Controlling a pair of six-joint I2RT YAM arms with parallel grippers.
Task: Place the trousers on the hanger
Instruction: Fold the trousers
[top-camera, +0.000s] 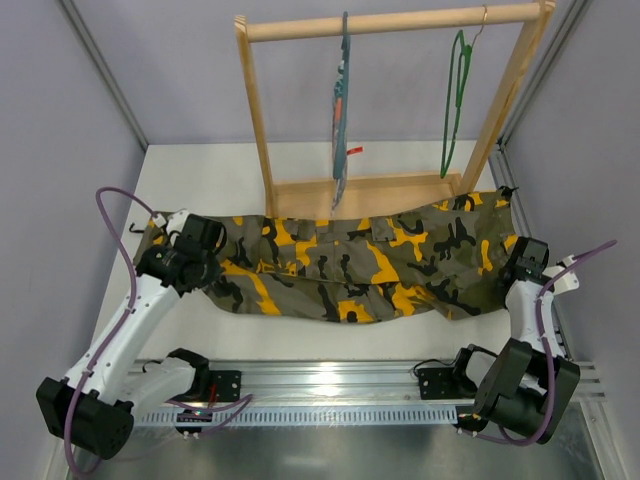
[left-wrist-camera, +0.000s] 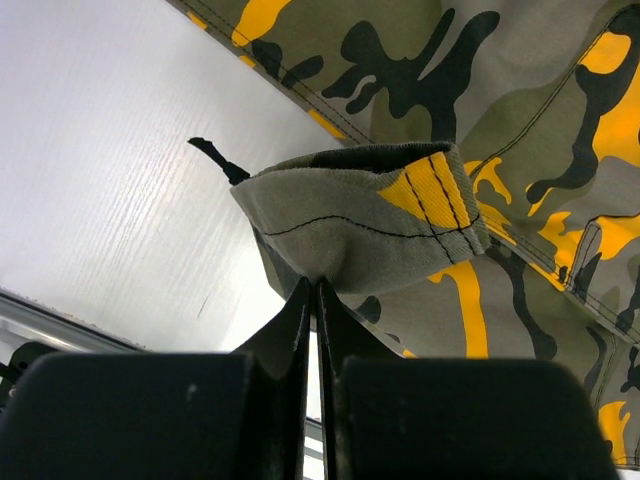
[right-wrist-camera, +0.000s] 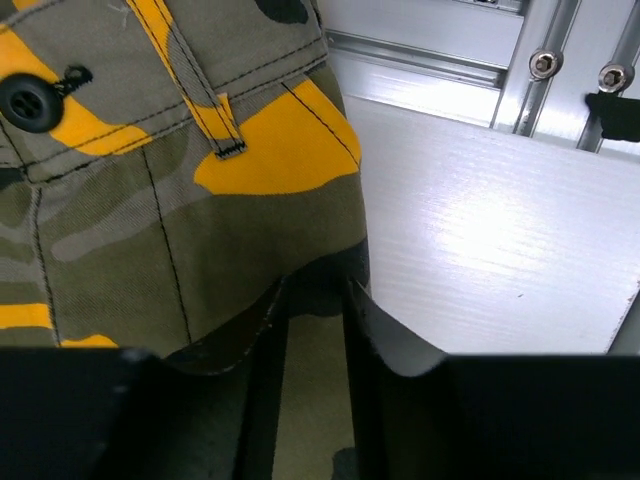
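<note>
The camouflage trousers (top-camera: 350, 265) lie spread flat across the table in front of the rack. The green wire hanger (top-camera: 457, 100) hangs by its hook from the right end of the rack's bar. My left gripper (top-camera: 208, 243) is at the trousers' left end. In the left wrist view it (left-wrist-camera: 313, 285) is shut on a folded leg hem (left-wrist-camera: 370, 215), raised a little off the table. My right gripper (top-camera: 525, 262) is at the right end, over the waistband. There its jaws (right-wrist-camera: 315, 290) stand part open astride the trousers' edge (right-wrist-camera: 150, 200), with cloth lying between them.
A wooden rack (top-camera: 390, 20) stands at the back on a base board (top-camera: 400, 190). A striped cloth on a blue-grey hanger (top-camera: 341, 110) hangs at its middle. An aluminium rail (top-camera: 330, 385) runs along the near edge. Grey walls close in on both sides.
</note>
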